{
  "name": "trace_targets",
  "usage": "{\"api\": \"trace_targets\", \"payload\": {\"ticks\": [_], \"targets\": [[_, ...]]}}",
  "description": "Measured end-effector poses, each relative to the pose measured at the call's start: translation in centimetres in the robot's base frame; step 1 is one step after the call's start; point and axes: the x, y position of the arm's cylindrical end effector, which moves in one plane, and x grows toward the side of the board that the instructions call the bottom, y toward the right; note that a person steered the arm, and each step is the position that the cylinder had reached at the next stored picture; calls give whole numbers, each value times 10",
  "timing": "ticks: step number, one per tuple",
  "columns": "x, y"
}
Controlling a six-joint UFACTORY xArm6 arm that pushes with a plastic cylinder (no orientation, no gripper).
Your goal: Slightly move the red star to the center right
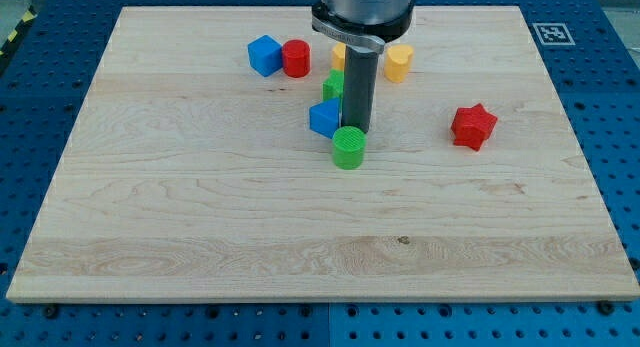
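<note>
The red star (473, 126) lies on the wooden board (200, 217) at the view's right, a little above mid-height. My tip (356, 127) comes down from the top centre and stands just behind the green cylinder (349, 147), right of a blue block (325, 118). The tip is well to the left of the red star, not touching it.
A blue cube (265, 55) and a red cylinder (296, 59) sit side by side at the upper left of centre. A green block (333, 86) is partly hidden behind the rod. Two yellow blocks, one (399, 62) right of the rod and one (339, 55) left, lie near the top.
</note>
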Motion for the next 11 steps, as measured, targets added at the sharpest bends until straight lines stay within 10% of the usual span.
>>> {"api": "trace_targets", "payload": {"ticks": [8,11], "targets": [[48,260],[-34,259]]}}
